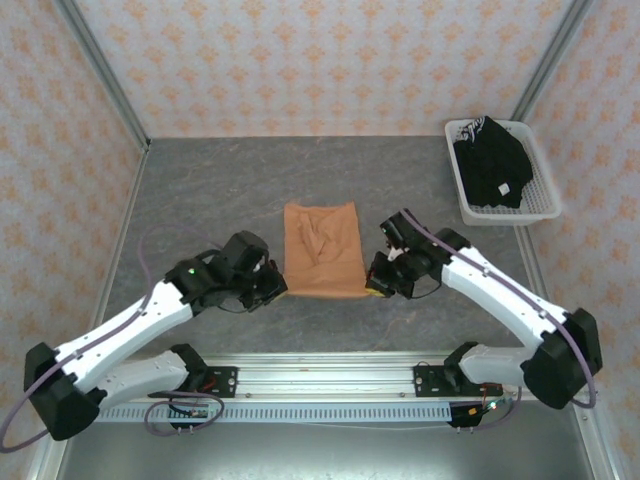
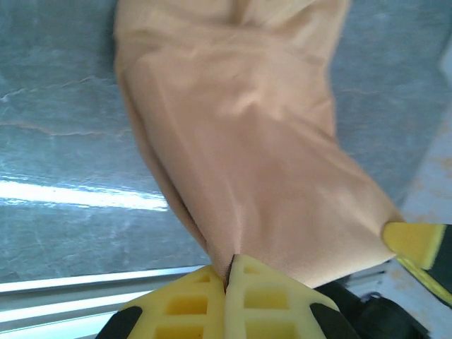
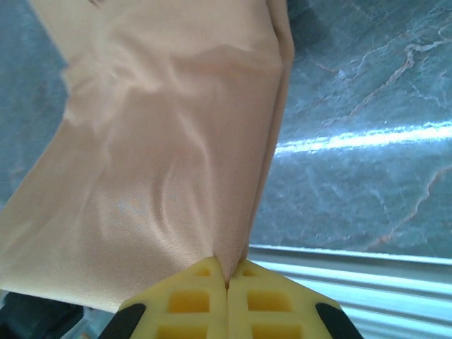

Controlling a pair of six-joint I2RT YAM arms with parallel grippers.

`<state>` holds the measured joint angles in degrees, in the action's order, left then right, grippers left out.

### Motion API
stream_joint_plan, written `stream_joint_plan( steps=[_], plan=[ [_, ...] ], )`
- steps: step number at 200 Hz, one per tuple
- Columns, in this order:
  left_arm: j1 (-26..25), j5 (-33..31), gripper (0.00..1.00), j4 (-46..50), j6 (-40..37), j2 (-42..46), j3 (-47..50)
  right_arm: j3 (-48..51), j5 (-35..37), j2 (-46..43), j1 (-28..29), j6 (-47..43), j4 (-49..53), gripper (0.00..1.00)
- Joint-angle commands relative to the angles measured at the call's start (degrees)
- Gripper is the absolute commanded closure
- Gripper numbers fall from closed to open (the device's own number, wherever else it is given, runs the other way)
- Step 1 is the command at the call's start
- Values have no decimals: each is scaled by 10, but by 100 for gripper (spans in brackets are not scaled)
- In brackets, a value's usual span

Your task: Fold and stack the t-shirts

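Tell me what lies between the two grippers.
The near edge of the orange t-shirt spans the gap. The left gripper and the right gripper each pinch one near corner of it. The top external view shows this.

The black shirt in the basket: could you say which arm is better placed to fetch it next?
Probably the right: the basket holding the black shirt sits on its side, though the right tool is shut on the orange shirt.
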<state>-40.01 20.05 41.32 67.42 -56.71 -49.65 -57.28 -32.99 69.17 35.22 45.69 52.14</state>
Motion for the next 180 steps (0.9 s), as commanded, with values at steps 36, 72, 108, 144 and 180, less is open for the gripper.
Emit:
stream_joint_plan(
  steps=[36, 72, 108, 144, 180],
  plan=[
    [0, -66, 100, 69, 2, -14, -129, -128, 12, 1, -2, 62, 102, 100],
    [39, -60, 100, 42, 11, -69, -154, -170, 9, 66, -35, 62, 100, 100],
    [114, -23, 100, 23, 2, -169, -192, -212, -13, 157, -87, 59, 51, 100],
    [182, 0, 100, -49, -17, -317, -232, -305, -1, 319, -133, 33, -5, 100],
    [223, -17, 54, -20, -67, -512, -381, -494, 36, 512, -156, -24, 30, 61]
  ],
)
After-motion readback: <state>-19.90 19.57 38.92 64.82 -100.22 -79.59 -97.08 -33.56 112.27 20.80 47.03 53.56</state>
